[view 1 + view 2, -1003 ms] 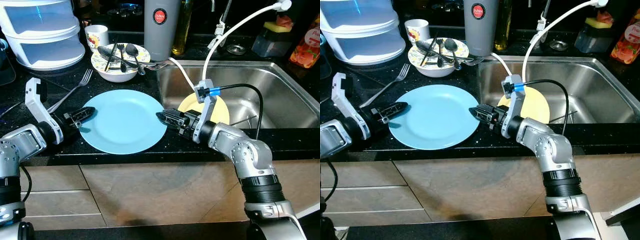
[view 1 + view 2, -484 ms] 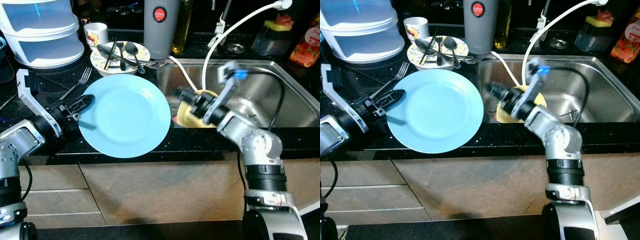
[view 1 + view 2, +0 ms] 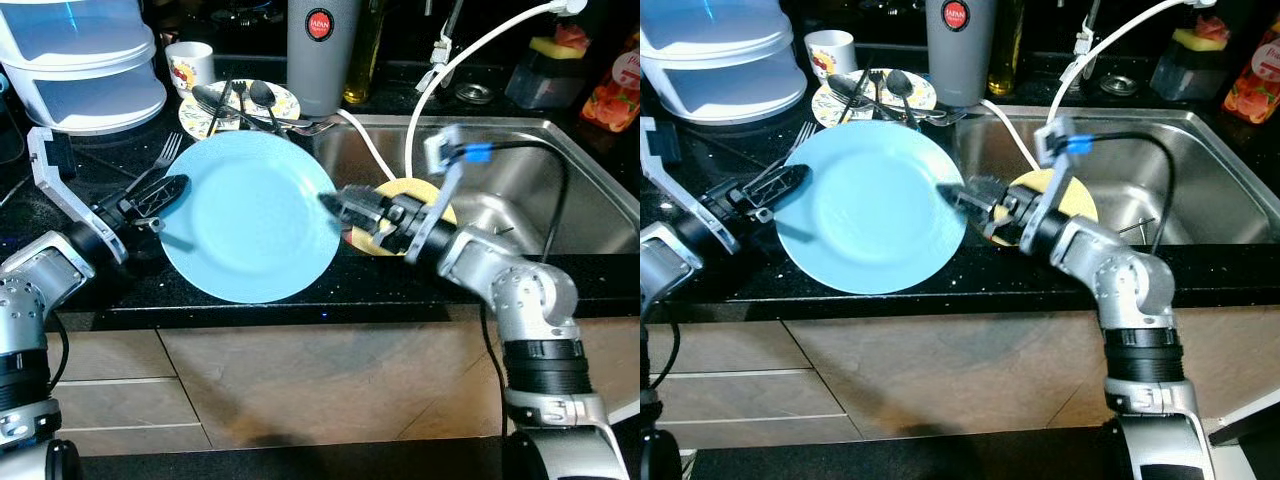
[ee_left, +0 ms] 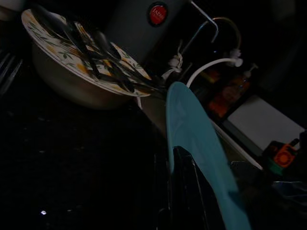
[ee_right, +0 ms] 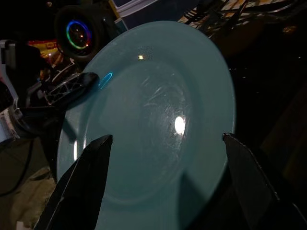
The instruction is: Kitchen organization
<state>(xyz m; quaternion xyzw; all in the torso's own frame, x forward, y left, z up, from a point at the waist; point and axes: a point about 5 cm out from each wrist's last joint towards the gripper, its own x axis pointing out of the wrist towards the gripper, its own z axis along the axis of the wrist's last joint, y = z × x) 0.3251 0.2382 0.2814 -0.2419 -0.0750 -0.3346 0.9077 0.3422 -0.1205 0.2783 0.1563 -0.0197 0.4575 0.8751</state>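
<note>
A light blue plate [image 3: 250, 220] is held tilted up off the black counter, its face turned toward me. My left gripper [image 3: 160, 195] is shut on its left rim; the left wrist view has the plate [image 4: 192, 139] edge-on against a finger [image 4: 184, 191]. My right gripper [image 3: 338, 205] is open at the plate's right rim. In the right wrist view its fingers stand wide apart on either side of the plate [image 5: 153, 115]. A yellow plate [image 3: 1083, 203] lies in the sink behind the right arm.
A patterned bowl [image 3: 235, 100] of cutlery, a fork [image 3: 165, 155], a cup [image 3: 188, 65], a grey canister [image 3: 320, 50] and white stacked containers [image 3: 80, 55] stand behind the plate. The steel sink [image 3: 560, 190] lies to the right, a white hose [image 3: 470, 50] arching over it.
The left gripper has lifted the blue plate off the counter and tilted it up. The right gripper left the plate's right rim, swung back over the sink, then returned there.
</note>
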